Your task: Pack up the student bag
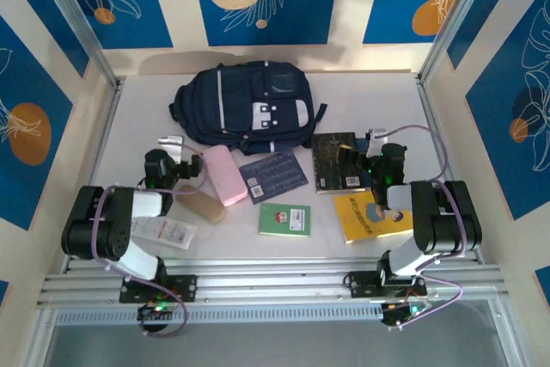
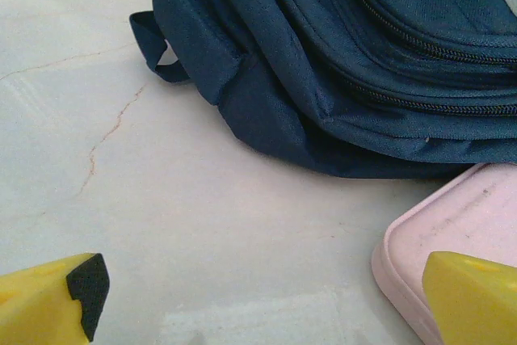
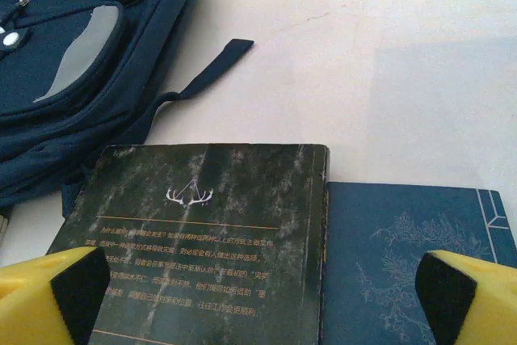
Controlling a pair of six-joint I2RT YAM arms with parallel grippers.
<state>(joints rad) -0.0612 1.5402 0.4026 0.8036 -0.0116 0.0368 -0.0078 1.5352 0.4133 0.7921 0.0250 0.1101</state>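
Lying flat on the pale table (image 1: 369, 96), the big navy-blue cloth student bag (image 1: 245, 107) sat just ahead of both pincers. The left gripper (image 2: 266, 300) and the right gripper (image 3: 262, 288) stood wide apart, holding nothing.

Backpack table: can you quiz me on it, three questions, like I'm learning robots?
1. True or false: the pink case is inside the backpack.
2. Which lies closest to the backpack? A yellow book, B green booklet, C pink case.
3. Fill in: the left gripper and right gripper are both ____.
Key: 1 false, it lies on the table beside the backpack. 2 C. 3 open, holding nothing.
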